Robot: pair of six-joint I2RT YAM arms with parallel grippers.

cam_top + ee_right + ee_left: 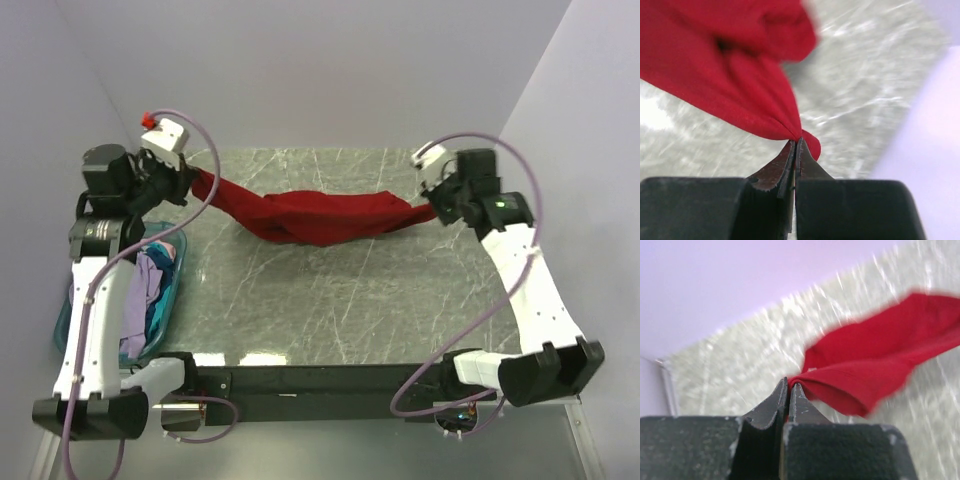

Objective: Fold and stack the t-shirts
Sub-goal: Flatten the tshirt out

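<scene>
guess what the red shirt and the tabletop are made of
Shirt: soft matte cloth, probably cotton; it sags and bunches in limp folds with no shine. Tabletop: grey-green stone look with white veins, polished, judging by the bright reflections near its front edge; real marble or printed laminate, I cannot tell.

A grey-green, marble-veined table (340, 300) shows bright glare on its polished top near 6 o'clock. Across the far half, from 10 to 2 o'clock, a red t-shirt (320, 215) stretches in a sagging band with both ends lifted. Whether its middle touches the table cannot be told. At 9 o'clock, a clear blue bin (181, 275) of clothes overlaps the table's edge.
</scene>
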